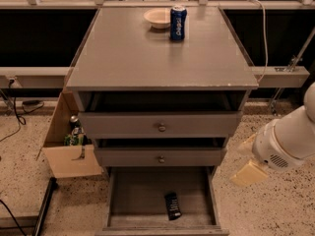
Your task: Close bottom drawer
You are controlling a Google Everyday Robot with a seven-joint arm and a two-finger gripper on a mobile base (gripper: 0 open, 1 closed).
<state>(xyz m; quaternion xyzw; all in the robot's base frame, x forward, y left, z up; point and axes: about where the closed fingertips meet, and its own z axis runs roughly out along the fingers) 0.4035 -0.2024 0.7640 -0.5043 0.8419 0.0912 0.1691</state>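
The bottom drawer (142, 219) of the grey cabinet is pulled far out toward me, its front panel cut off by the lower edge of the view. A dark flat packet (172, 206) lies inside it. The two drawers above, each with a round knob (161, 128), stand slightly out. My gripper (248, 173) shows as a cream-coloured tip on the white arm (285, 144), to the right of the cabinet and level with the open bottom drawer, apart from it.
A blue soda can (178, 22) and a white bowl (157, 18) stand at the back of the cabinet top (147, 58). An open cardboard box (69, 146) with bottles sits on the floor to the left. Cables run along the left floor.
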